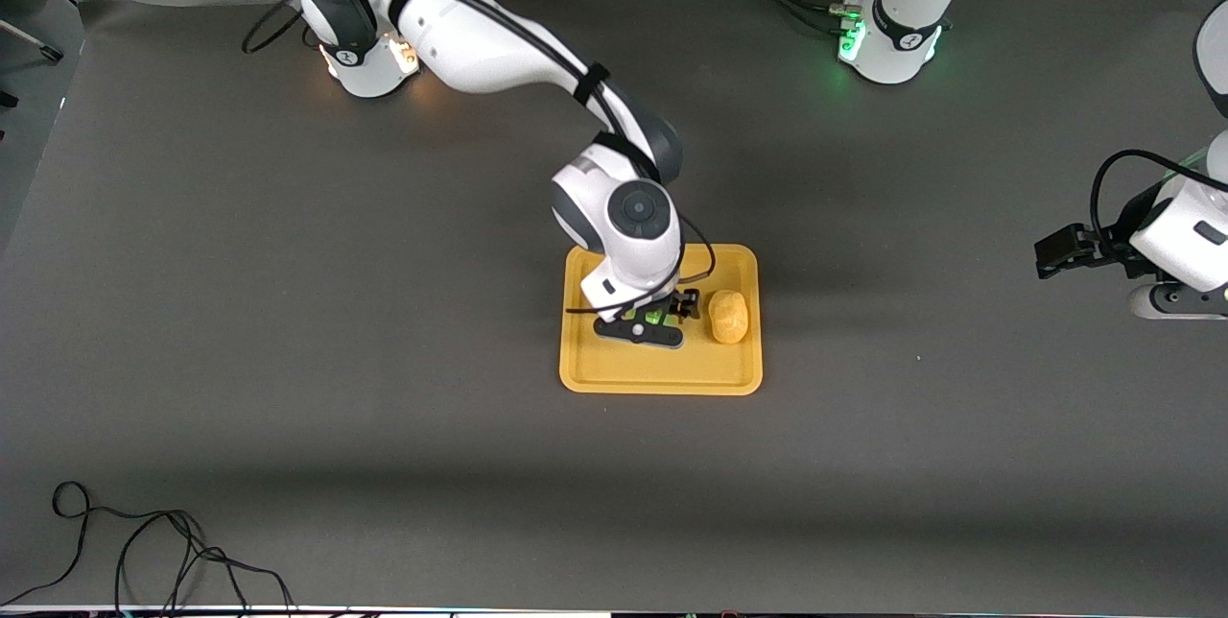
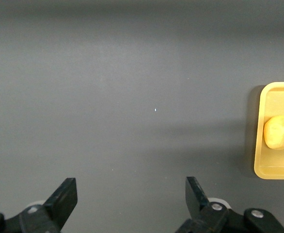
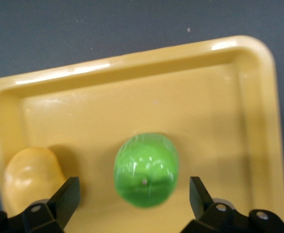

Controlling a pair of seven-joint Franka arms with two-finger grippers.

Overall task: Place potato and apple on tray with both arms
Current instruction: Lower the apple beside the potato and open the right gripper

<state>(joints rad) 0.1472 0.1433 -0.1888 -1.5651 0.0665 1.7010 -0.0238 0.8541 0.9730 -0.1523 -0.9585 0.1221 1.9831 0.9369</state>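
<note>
Now both jaws gape, right gripper [image 3: 132, 194] over apple [image 3: 146, 169], potato [image 1: 729, 316] alongside on tray [image 1: 660, 373].

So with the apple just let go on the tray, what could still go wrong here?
The apple is round and sits loose between the open fingers of the right gripper, so a sideways drift on the way up could roll it.
The potato lies close beside that gripper on the tray; a finger may nudge it.
The left gripper waits open over bare table, out of the way.
</note>
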